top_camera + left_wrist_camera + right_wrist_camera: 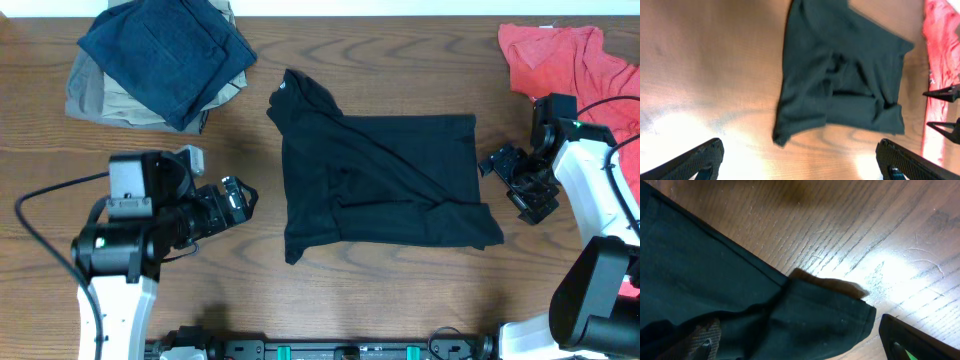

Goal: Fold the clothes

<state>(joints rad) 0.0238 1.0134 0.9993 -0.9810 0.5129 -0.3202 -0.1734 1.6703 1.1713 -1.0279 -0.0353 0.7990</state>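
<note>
Wood table point(400, 300), mostly bare. Black garment point(380, 180) is at mid-table between the two arms, bunched into a rough rectangle. Its long axis runs arm to arm, and one narrow end trails toward the far-left corner. A diagonal crease and overlapping layers show on top; it looks part-folded and not squared up. I can't make out a logo or lettering from here. Navy blue garment point(165, 55) sits on top of a khaki garment point(95, 100) at far left, well apart from the black one. Coral-red shirt point(565, 60) is at far right behind the right arm, also apart. Right gripper point(508, 185) has its fingers spread wide with nothing in them. It sits just beside the garment's right edge, and the right wrist view puts the hem corner point(835, 325) between its fingers point(912, 340). Left gripper point(243, 200) is also spread wide and empty, facing the garment's left edge across a strip of bare wood, so it is farther off. My read: the right arm is nearer and the right hem corner is the obvious pick point. Nothing blocks either approach. The main risk is pinching only the top layer at that doubled corner.
</note>
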